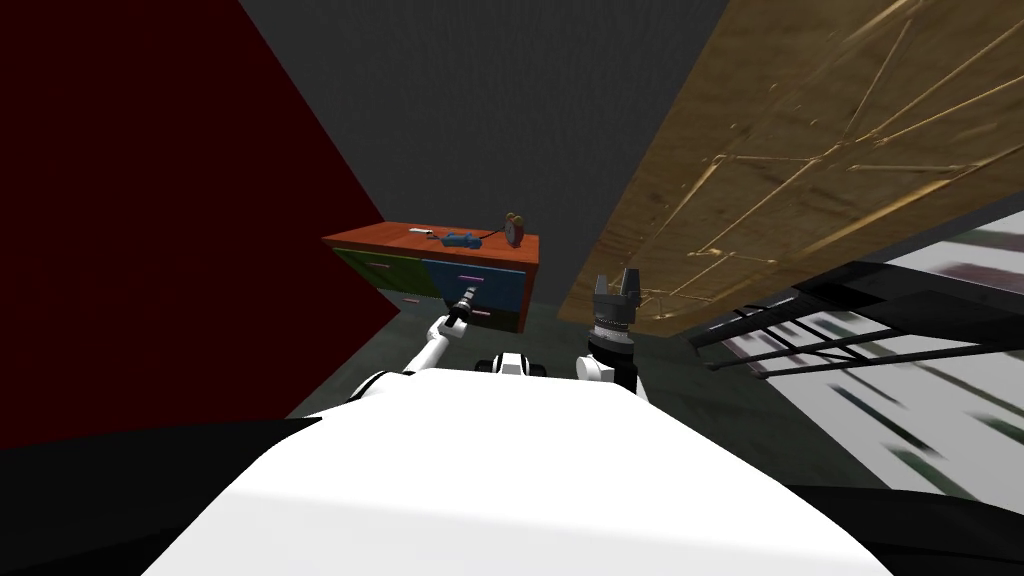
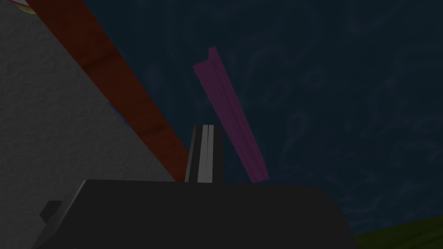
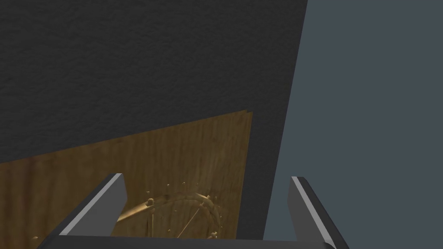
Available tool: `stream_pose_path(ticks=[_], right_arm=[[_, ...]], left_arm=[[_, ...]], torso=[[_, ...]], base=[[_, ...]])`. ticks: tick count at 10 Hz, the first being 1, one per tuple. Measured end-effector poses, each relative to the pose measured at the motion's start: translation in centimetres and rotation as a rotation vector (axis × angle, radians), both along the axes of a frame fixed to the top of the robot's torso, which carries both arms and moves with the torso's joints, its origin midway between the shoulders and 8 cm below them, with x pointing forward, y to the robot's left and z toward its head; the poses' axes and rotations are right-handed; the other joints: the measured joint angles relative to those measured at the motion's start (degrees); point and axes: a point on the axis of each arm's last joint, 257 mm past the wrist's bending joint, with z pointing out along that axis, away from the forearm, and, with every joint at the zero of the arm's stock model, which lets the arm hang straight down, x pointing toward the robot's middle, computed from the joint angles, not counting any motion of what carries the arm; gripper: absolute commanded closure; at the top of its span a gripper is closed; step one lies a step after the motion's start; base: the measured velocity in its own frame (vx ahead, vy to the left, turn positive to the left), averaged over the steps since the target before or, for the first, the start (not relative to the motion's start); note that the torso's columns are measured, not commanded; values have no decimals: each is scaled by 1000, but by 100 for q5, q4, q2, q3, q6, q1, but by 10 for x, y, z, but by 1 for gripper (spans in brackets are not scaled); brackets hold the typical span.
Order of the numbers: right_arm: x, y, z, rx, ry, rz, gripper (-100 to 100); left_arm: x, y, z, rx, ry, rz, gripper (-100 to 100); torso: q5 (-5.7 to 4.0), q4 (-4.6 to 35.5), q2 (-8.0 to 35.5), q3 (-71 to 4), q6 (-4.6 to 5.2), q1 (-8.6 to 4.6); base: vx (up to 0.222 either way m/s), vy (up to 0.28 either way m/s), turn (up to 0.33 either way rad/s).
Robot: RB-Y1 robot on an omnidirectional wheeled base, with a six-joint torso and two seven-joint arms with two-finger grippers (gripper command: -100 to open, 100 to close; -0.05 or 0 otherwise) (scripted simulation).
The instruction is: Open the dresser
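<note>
The dresser (image 1: 432, 262) stands ahead against the far grey wall, near the corner with the dark red wall on the left. It has an orange-brown top, green drawer fronts on the left and blue ones on the right. From the head view the drawers appear to sit flush, though at this range that is not certain.

The left arm reaches forward to the blue drawer front (image 2: 346, 86). The purple bar handle (image 2: 229, 116) lies just beside the left gripper (image 2: 204, 127), whose fingers are pressed flat together with nothing between them. Whether they touch the handle cannot be told.

The right gripper (image 1: 617, 278) is raised to the right of the dresser, well apart from it. Its fingers are spread wide and hold nothing.

On the dresser top lie a blue object (image 1: 460, 240) and, further right, a small round clock (image 1: 514, 230).
</note>
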Motion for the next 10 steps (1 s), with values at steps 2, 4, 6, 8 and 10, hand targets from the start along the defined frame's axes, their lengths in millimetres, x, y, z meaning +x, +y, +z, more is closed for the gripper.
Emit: stream_pose_path(ticks=[2,4,6,8,10], right_arm=[[0,0,0,0,0,0,0],[0,0,0,0,0,0,0],[0,0,0,0,0,0,0],[0,0,0,0,0,0,0],[0,0,0,0,0,0,0]], left_arm=[[12,5,3,-3,-3,5,100],[25,12,8,-6,-4,12,100],[38,17,16,-11,-13,17,100],[40,18,12,-12,-4,20,-100],[38,19,11,-12,-4,23,-100]], torso=[[0,5,18,11,0,-1],[0,2,8,5,0,0],[2,0,-2,-1,0,5],[1,-7,-20,-14,0,2],[0,-11,-36,-23,1,0]], base=[[-124,-19,-20],[-133,-11,-18],[-77,-4,-5],[37,-7,-7],[166,-9,-12]])
